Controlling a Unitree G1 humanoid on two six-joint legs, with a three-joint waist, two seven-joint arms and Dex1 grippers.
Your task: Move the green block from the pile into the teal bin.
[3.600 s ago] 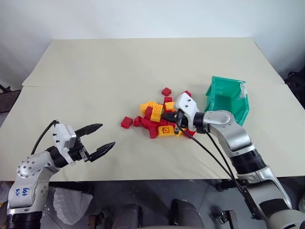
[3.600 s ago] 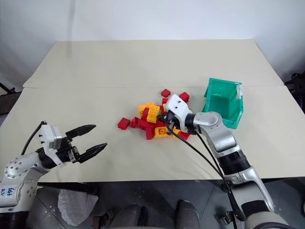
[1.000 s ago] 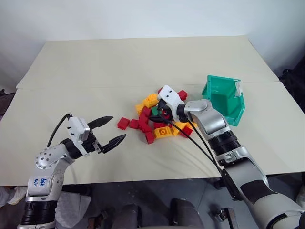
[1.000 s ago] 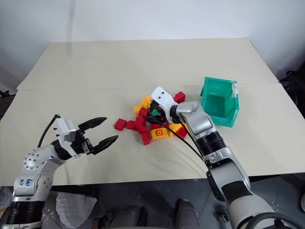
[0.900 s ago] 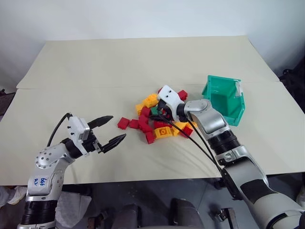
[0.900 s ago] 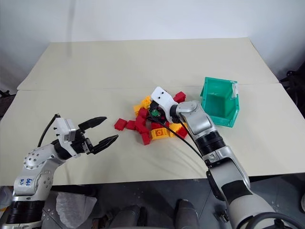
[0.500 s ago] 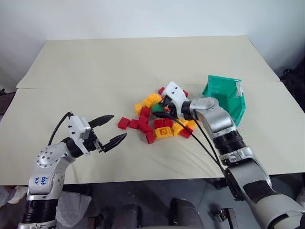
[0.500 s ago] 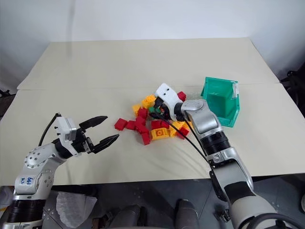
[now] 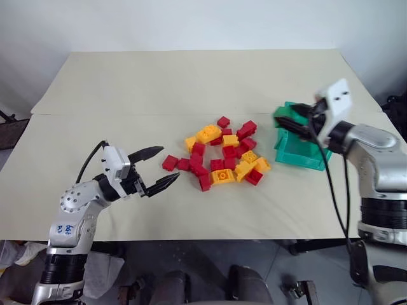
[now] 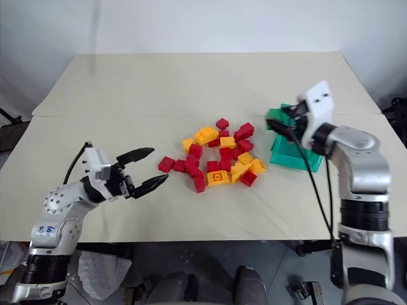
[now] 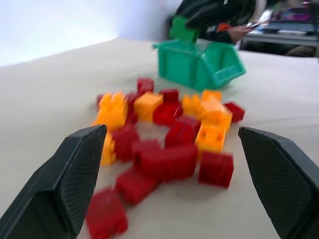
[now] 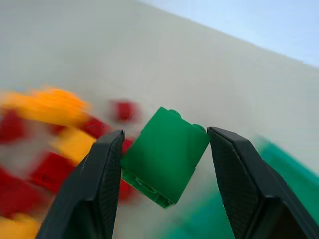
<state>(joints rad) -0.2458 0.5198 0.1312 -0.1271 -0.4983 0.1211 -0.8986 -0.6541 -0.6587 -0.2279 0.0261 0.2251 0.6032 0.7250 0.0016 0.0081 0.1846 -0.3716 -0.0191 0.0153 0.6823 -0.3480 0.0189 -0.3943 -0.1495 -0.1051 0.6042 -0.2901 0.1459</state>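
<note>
My right gripper (image 9: 284, 121) is shut on the green block (image 12: 164, 154), a small dark-green studded brick held clear of the table. It hangs over the left edge of the teal bin (image 9: 297, 159), which stands at the table's right side. The pile (image 9: 222, 159) of red and yellow-orange bricks lies spread at the table's middle, left of the bin. The left wrist view looks across the pile (image 11: 164, 134) to the bin (image 11: 199, 64), with the green block (image 11: 183, 30) above it. My left gripper (image 9: 169, 164) is open and empty, just left of the pile and above the table.
The beige table (image 9: 191, 82) stretches wide behind the pile, with a seam running across it. A lone red brick (image 9: 169, 162) lies at the pile's left end, close to my left gripper's tips. The table's front edge is near both arms.
My right gripper has closed on the green block in the pile, lifted it and swung it right to the bin. The left gripper has moved a little toward the pile. The camera view has shifted slightly.
</note>
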